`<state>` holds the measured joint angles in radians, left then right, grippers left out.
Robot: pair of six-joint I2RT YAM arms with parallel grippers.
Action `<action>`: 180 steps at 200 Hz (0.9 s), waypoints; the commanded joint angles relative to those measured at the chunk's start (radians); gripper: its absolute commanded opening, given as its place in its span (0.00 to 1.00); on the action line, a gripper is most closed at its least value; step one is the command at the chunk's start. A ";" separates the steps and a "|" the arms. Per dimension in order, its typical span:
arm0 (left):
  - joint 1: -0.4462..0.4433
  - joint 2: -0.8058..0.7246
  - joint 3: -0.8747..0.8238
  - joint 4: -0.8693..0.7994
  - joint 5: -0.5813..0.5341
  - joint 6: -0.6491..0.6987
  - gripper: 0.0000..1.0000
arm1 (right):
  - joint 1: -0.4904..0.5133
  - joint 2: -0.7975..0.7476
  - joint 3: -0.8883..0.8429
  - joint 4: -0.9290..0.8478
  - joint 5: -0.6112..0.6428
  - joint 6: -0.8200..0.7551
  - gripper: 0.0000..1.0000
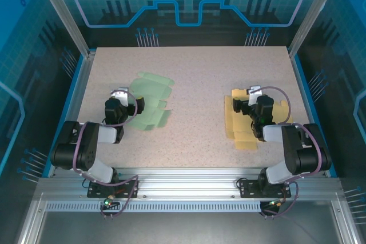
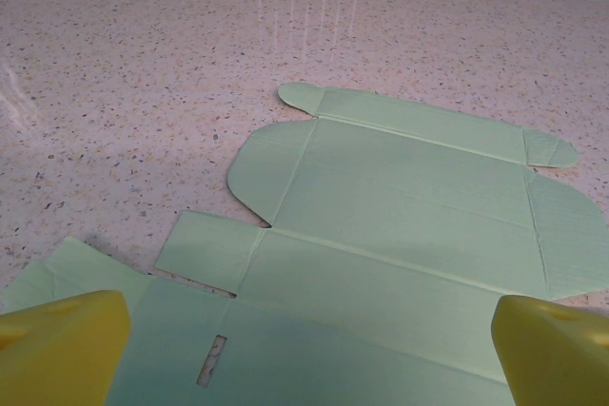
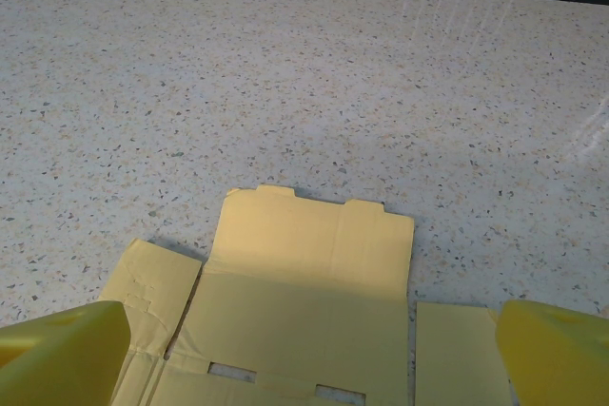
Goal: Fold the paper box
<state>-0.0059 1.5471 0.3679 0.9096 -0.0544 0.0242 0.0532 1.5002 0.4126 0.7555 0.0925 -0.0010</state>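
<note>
Hovering over flat green cardboard and yellow cardboard with both pairs of jaws released, probably to straddle flaps lol.

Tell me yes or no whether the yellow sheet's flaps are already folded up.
No, the yellow sheet lies opened out on the table.

Bright, even light lies across the table here, coming from overhead by the look of it! Pale glare streaks the table's far edge in the left wrist view, and another shines toward its right side in the right wrist view. The speckles on the table look crisp, nearer and farther alike.
</note>
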 commanded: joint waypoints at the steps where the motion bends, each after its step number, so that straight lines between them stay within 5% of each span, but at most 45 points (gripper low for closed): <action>1: 0.000 0.001 0.016 0.005 0.013 -0.008 0.99 | 0.005 0.003 0.018 0.002 -0.014 0.002 1.00; 58: 0.000 0.001 0.017 0.005 0.011 -0.009 0.99 | 0.005 0.003 0.017 0.002 -0.014 0.002 1.00; 106: 0.000 -0.131 -0.068 0.048 -0.167 -0.070 0.99 | 0.005 0.003 0.016 0.002 -0.014 0.001 1.00; 150: 0.000 -0.419 -0.070 -0.174 -0.234 -0.130 0.99 | 0.007 -0.013 0.040 -0.047 -0.017 0.001 1.00; 180: 0.000 -0.636 -0.013 -0.465 -0.231 -0.241 0.99 | 0.010 -0.099 0.058 -0.156 0.003 0.008 1.00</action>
<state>-0.0063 1.0458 0.3042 0.7097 -0.2550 -0.1070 0.0532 1.4811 0.4374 0.6872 0.0925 -0.0010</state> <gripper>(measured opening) 0.990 0.997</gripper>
